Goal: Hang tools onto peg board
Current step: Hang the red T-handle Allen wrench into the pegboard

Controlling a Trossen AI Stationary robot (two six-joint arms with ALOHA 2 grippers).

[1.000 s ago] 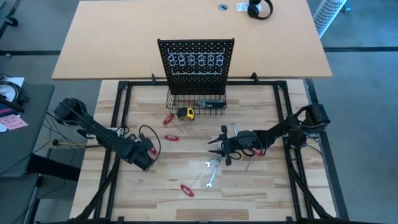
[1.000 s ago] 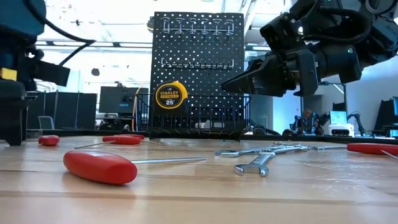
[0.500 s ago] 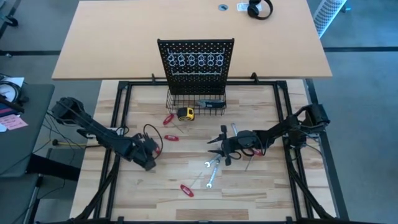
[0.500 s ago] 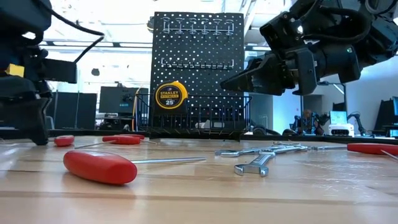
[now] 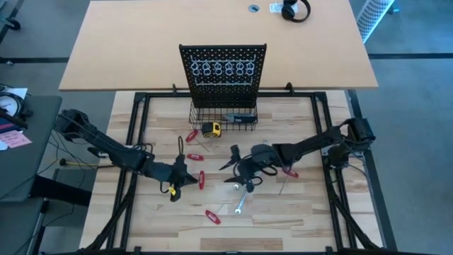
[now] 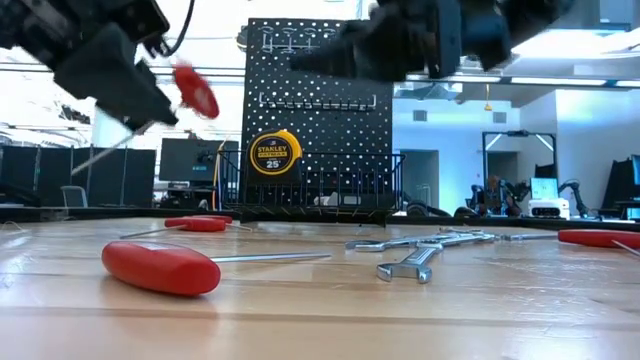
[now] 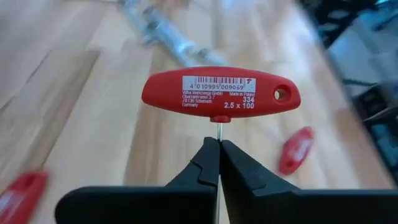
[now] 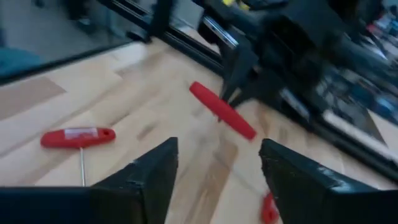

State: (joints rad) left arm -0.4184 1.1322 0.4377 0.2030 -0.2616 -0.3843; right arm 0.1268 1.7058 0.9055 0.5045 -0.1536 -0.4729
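Left gripper (image 7: 219,163) is hanging raised over the left-centre of the wooden table (image 5: 297,212), its fingers pinched together on the thin metal shaft of a red T-handle hex key (image 7: 221,95) (label reads 2.5 x 100). In the low view that key (image 6: 195,90) is sitting well clear of the tabletop, red handle uppermost and tilted.

Right gripper (image 5: 228,165) is hovering near the middle of the table, fingers (image 8: 149,174) spread apart and carrying nothing; it is pointing toward the left arm.

Peg board (image 5: 222,71) is standing upright at the far edge, a row of ring hooks (image 5: 222,68) across its upper part, wire basket (image 5: 225,117) at its foot. Yellow tape measure (image 5: 211,129) is hanging on the front of the basket.

Silver wrenches (image 6: 420,255) are lying loose on the table right of centre, partly under the right gripper. Other red T-handle keys are lying scattered: one (image 5: 212,216) near the front edge, one (image 5: 192,135) close to the tape measure, one (image 5: 291,172) beside the right arm.
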